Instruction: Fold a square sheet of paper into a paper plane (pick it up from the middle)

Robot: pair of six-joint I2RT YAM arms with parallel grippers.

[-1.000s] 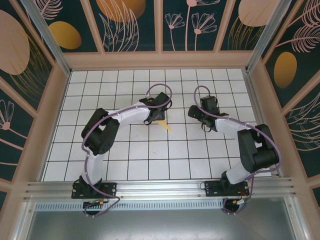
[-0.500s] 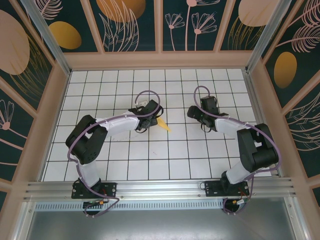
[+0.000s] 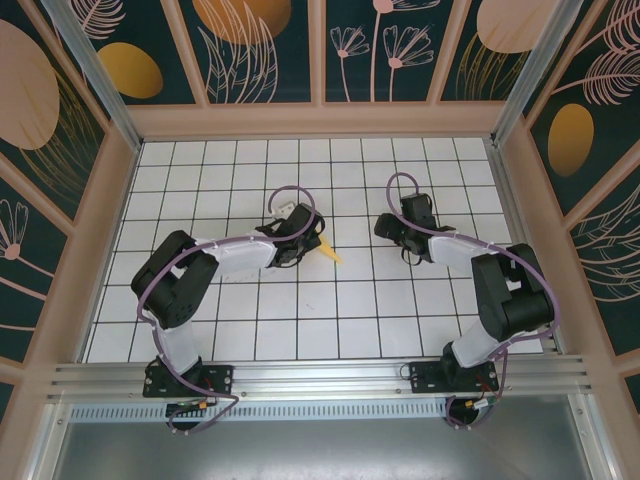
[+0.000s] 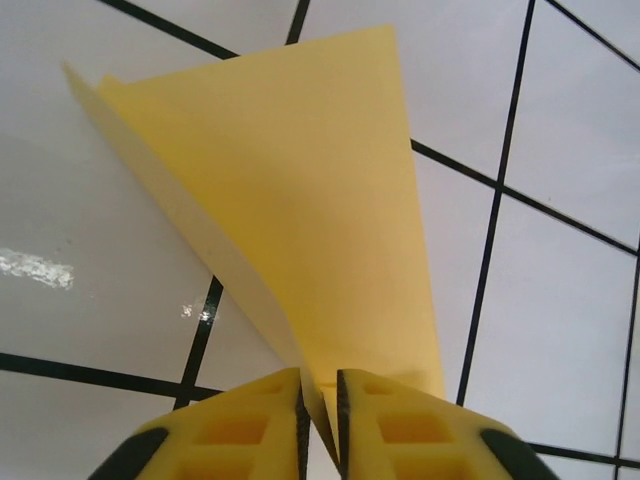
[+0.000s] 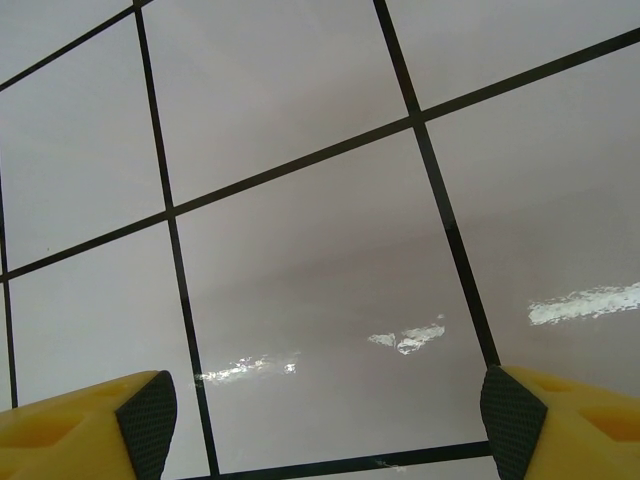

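The yellow paper plane (image 3: pixel 329 249) is a slim folded wedge near the middle of the tiled table; its tip points toward the near right. My left gripper (image 3: pixel 306 241) is shut on its lower folded edge. In the left wrist view the paper plane (image 4: pixel 300 200) fans out away from the left gripper (image 4: pixel 320 388), with one flap standing up on the left and the wide end farthest from the fingers. My right gripper (image 3: pixel 391 228) hovers about one tile to the right of the plane. The right gripper (image 5: pixel 328 410) is open over bare tiles, holding nothing.
The white gridded table (image 3: pixel 300 310) is boxed in by wooden walls (image 3: pixel 320 120) at the back and on both sides. Both arm bases sit on the metal rail (image 3: pixel 320 378) at the near edge. Purple cables loop above each wrist.
The left arm has drawn back to the left, its elbow swinging outward and the wrist tilting over the paper plane. The plane has barely shifted. The right arm is almost still.
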